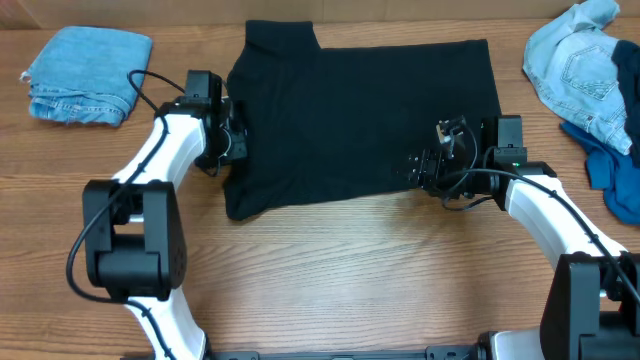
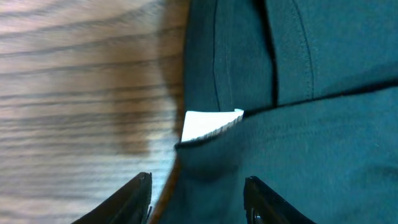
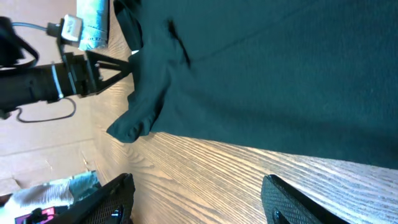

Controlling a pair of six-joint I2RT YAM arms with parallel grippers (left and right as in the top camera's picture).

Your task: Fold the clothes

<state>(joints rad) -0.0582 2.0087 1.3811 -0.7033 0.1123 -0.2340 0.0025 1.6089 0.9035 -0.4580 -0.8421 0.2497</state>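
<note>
Overhead, we count left to right: one light-blue denim piece [image 1: 88, 75], folded, at ten o'clock; left gripper [image 1: 230, 142], jaws spread astride the shirt's nine-o'clock edge, beside one white tag [image 2: 211, 123]; one black T-shirt [image 1: 360, 120], centre, flat, seemingly part-folded; right gripper [image 1: 418, 170], jaws spread and empty, at its five-o'clock hem; one crumpled denim piece [image 1: 580, 60] and one royal-blue garment [image 1: 615, 175], two o'clock, unfolded.

Black T-shirt [image 1: 360, 110] — white tag [image 2: 210, 123], light-blue denim [image 1: 85, 62], wood-grain table [image 1: 350, 270]
</note>
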